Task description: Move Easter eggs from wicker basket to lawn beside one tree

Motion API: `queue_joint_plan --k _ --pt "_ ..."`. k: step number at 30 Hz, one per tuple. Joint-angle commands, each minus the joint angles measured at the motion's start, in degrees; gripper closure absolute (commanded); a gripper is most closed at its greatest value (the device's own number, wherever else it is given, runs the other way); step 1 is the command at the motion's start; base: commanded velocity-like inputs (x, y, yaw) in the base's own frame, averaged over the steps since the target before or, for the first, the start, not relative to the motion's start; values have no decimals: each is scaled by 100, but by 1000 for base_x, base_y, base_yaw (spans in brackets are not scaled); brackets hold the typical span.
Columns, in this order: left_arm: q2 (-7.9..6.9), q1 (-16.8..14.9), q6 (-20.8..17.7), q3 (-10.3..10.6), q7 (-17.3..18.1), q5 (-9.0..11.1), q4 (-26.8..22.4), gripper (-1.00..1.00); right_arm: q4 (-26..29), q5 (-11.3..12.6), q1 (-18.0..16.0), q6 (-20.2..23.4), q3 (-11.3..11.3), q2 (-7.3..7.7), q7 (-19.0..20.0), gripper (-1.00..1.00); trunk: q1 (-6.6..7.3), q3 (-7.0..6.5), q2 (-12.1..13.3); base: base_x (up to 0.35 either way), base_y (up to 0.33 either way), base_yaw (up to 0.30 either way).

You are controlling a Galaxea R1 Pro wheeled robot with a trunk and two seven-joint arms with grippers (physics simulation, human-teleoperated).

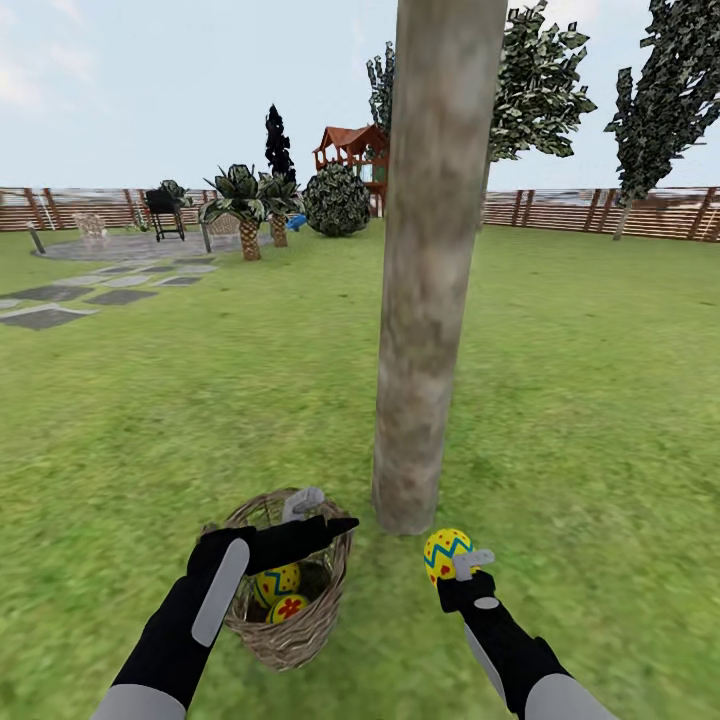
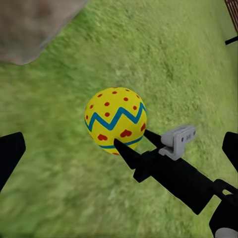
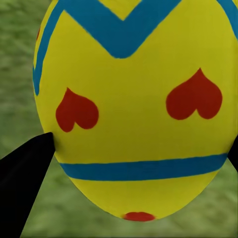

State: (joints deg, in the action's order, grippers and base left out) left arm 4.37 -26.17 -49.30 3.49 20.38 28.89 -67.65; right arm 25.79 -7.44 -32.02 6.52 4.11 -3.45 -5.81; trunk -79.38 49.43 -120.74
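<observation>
Right tool (image 1: 452,566) clamped on one egg (image 1: 446,555), held low just beside the tree (image 1: 432,300) trunk's base, not yet on the lawn (image 1: 600,400). Two eggs (image 1: 280,590) sit in the basket (image 1: 300,630), near the tree. Left tool (image 1: 320,520) hovers over the basket; it is spread wide.

Right claw (image 1: 458,572) clamped, left claw (image 1: 325,512) spread.
</observation>
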Motion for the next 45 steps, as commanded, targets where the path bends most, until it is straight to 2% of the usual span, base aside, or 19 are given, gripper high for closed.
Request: queue_joint_plan --k 1,10,15,20,34,38,45 --pt "2 -4 -27 -7 18 -6 -2 -100 13 -63 -3 46 28 2 -29 100 -22 24 -44 0 0 0" --pt "2 -6 -27 -7 23 -6 -2 -100 44 -74 -3 43 28 2 -26 100 -219 185 -405 0 0 0" --pt "-5 -7 -27 -15 36 6 -19 -100 49 -73 -5 42 28 2 -29 100 -219 185 -405 0 0 0" --pt "-7 -3 -19 -16 250 11 -20 -100 41 -74 -3 42 28 2 -34 100 -219 185 -405 0 -114 35" --pt "0 -4 -20 -15 264 11 -12 -100 29 -74 -2 42 28 2 -43 100 -219 185 -405 0 -295 279" --pt "-6 -6 -18 -24 272 11 -18 -100 31 -74 0 42 28 2 -35 100 -219 185 -405 0 -75 105" --pt "-6 -3 -18 -21 263 8 -11 -100 24 -68 1 40 30 -7 -35 100 -373 311 -686 0 0 1"
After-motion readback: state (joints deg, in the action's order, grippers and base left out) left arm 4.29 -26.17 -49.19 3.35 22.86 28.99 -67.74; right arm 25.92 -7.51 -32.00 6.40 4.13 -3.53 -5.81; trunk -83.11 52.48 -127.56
